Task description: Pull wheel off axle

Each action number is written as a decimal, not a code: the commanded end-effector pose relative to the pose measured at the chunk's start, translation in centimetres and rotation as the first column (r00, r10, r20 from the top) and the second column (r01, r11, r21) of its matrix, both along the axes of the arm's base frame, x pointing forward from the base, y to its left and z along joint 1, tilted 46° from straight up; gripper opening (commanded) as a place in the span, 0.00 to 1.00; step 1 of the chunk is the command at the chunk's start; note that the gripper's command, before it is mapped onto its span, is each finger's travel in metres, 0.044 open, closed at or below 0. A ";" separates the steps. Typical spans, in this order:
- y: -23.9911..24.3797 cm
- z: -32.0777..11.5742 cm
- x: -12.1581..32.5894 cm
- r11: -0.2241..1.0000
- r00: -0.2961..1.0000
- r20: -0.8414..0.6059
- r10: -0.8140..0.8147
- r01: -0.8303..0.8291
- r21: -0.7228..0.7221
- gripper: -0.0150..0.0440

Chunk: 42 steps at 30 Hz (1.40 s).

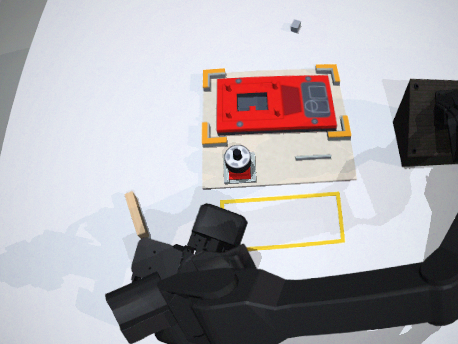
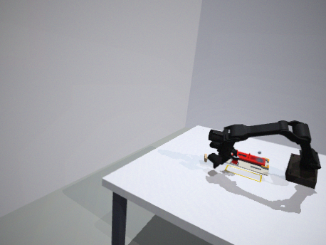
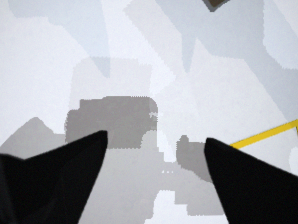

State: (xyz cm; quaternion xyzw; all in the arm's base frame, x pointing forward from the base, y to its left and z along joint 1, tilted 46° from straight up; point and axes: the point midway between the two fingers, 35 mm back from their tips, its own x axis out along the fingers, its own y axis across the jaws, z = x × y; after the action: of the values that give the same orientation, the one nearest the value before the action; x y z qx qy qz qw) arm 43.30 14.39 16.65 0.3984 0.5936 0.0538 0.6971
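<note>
The wheel (image 1: pixel 237 161), black with a white rim, sits on the upright axle (image 1: pixel 237 153) above a small red block at the front left of the beige board. The marked area is a yellow outline (image 1: pixel 280 198) (image 2: pixel 245 176) (image 3: pixel 265 134) on the table in front of the board; the arm hides its front left corner in the top view. My gripper (image 3: pixel 156 141) is open and empty, above bare table left of the outline and clear of the wheel. Its fingertips are hidden in the top view.
A red car body (image 1: pixel 290 100) (image 2: pixel 250 157) lies on the board (image 1: pixel 280 172) between orange corner brackets. A grey rod (image 1: pixel 313 157) lies right of the wheel. A wooden block (image 1: pixel 136 215) (image 2: pixel 206 157) lies left of the board, close to the arm in view. A grey cube (image 1: pixel 296 25) is behind.
</note>
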 end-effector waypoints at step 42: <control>-13.1 -14.0 -6.6 0.681 0.394 -0.812 -0.431 0.732 -0.006 0.67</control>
State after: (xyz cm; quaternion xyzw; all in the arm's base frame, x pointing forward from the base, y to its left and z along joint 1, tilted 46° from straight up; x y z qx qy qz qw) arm 36.72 1.32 2.56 0.6844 0.6245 -0.2653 0.2669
